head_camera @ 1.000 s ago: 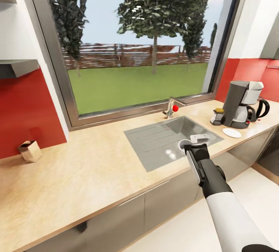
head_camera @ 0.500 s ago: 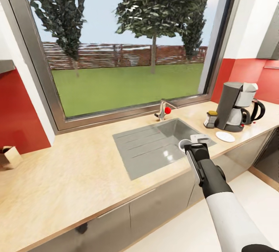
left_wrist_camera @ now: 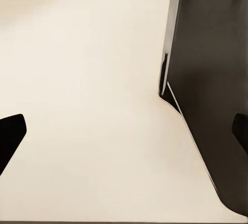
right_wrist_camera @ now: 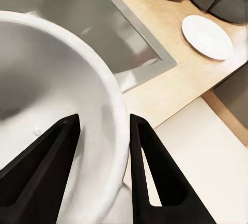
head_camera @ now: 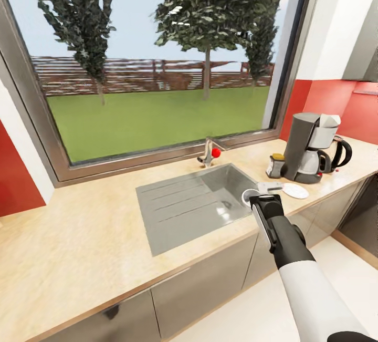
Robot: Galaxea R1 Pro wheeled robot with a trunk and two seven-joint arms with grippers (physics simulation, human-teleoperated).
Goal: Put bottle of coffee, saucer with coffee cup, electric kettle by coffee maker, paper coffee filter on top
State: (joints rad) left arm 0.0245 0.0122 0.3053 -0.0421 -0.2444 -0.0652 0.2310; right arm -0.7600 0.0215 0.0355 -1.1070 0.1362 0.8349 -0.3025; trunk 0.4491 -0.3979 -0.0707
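**Two fingers on the cup rim, station to the right**

Right gripper (right_wrist_camera: 101,167) is clamped on the small white coffee cup (right_wrist_camera: 57,105): in the right wrist view one black finger sits inside the rim, the other outside, wall pinched between. In the head view the cup (head_camera: 250,195) is held out above the near right corner of the inset grey steel sink (head_camera: 184,205).

Long light beige wood-grain countertop (head_camera: 89,247) runs under a wide window. Tap with a red knob (head_camera: 211,154) stands behind the sink.

Further right along the counter: tall grey-and-silver coffee maker (head_camera: 307,147) with a small white paper coffee filter (head_camera: 329,120) on top. Squat dark glass electric kettle (head_camera: 341,153) just behind and beside it. Small dark brown bottle of coffee with a yellow-gold cap (head_camera: 274,165) close on the sink side. Flat round white saucer (head_camera: 295,190) lies in front, bare, near the counter edge, apart from the cup.

Left gripper: two black fingertips (left_wrist_camera: 10,139) stand wide apart over pale floor, nothing between them, beside a dark panel (left_wrist_camera: 206,79).
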